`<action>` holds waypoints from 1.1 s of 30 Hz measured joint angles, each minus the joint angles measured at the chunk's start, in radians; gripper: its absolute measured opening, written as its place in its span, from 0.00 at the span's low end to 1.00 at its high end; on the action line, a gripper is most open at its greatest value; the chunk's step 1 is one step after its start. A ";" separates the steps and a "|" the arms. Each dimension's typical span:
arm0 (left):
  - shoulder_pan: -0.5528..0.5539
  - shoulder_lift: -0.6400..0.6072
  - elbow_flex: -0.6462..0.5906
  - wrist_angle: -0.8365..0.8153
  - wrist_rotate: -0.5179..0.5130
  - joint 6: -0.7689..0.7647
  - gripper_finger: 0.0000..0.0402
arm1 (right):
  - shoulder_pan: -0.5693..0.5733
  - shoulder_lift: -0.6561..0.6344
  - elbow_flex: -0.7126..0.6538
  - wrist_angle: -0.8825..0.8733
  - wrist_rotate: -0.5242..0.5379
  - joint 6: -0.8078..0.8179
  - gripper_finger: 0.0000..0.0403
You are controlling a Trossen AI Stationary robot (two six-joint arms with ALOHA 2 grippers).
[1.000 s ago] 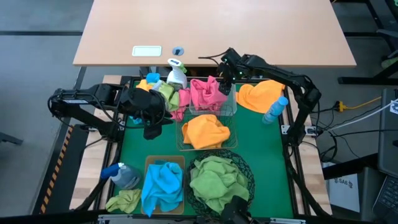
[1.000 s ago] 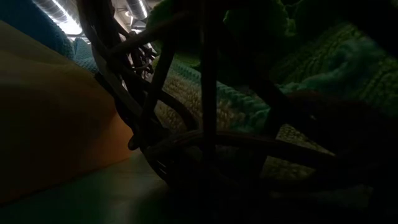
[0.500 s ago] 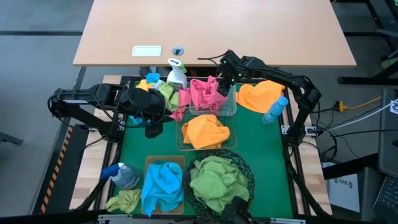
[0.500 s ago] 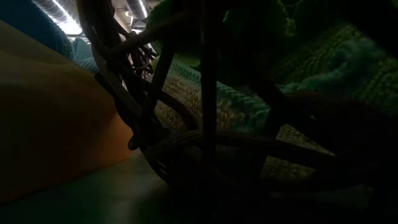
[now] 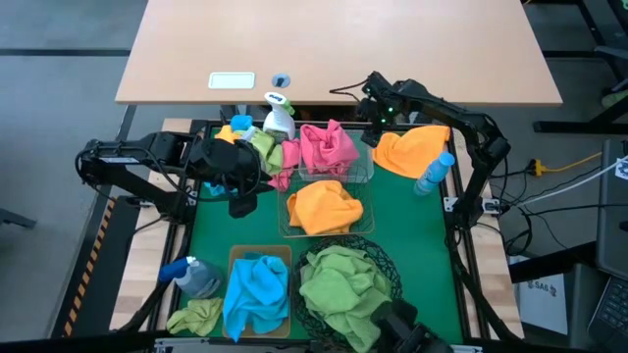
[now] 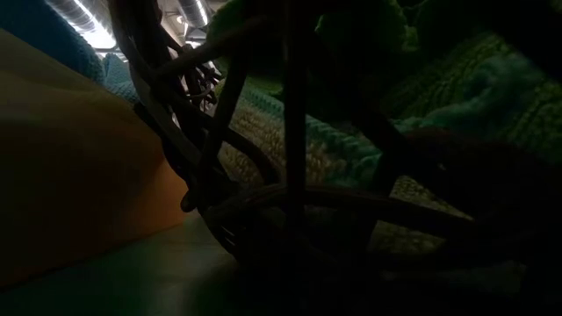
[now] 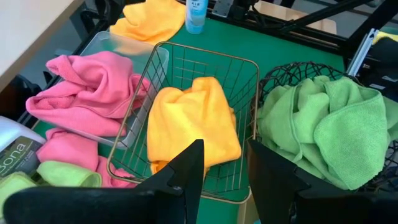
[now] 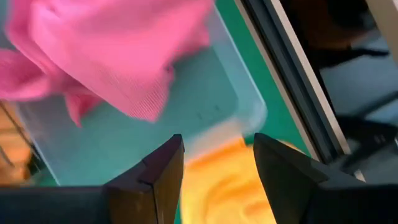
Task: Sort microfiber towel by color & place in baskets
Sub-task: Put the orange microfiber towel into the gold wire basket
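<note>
1. While both arms hang over the green worktop (image 5: 412,235), the left hand (image 5: 243,196) sits at centre left of the overhead frame, fingers (image 7: 180,177) parted and grasping nothing.
2. Right hand (image 5: 375,110) is at upper right of centre, just past the far corner of the clear bin (image 5: 363,167); fingers (image 8: 155,171) spread, released, nothing between them.
3. Clear bin holds a pink towel (image 5: 329,147); more pink spills over its left side.
4. Wire basket (image 5: 365,218), centre frame, holds an orange towel (image 5: 324,208).
5. Round black mesh basket (image 5: 391,267), lower centre, holds green towels (image 5: 339,284).
6. Tan bin (image 5: 235,257), lower left of centre, holds a blue towel (image 5: 257,289).
7. Loose orange towel (image 5: 407,152) lies on the worktop at upper right, beside a blue bottle (image 5: 433,173).
8. Loose green towel (image 5: 196,316) at lower left, near a spray bottle (image 5: 191,277).
9. Low view is dark; only mesh and cloth up close.
</note>
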 joint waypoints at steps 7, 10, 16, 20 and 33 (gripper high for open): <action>0.000 0.000 0.000 0.000 0.000 0.000 0.28 | -0.085 0.000 -0.005 -0.050 0.000 -0.036 0.48; 0.000 0.000 0.000 0.000 0.000 -0.001 0.28 | -0.110 0.000 -0.055 -0.031 0.000 -0.053 0.48; 0.000 0.000 0.000 0.000 0.000 -0.001 0.28 | -0.129 0.000 -0.210 0.022 0.067 -0.129 0.48; 0.000 0.000 0.000 0.000 0.000 -0.001 0.28 | -0.127 0.000 -0.312 0.107 0.133 -0.137 0.48; 0.000 0.000 0.000 0.000 0.000 -0.001 0.28 | -0.127 -0.006 -0.523 0.353 0.174 -0.134 0.42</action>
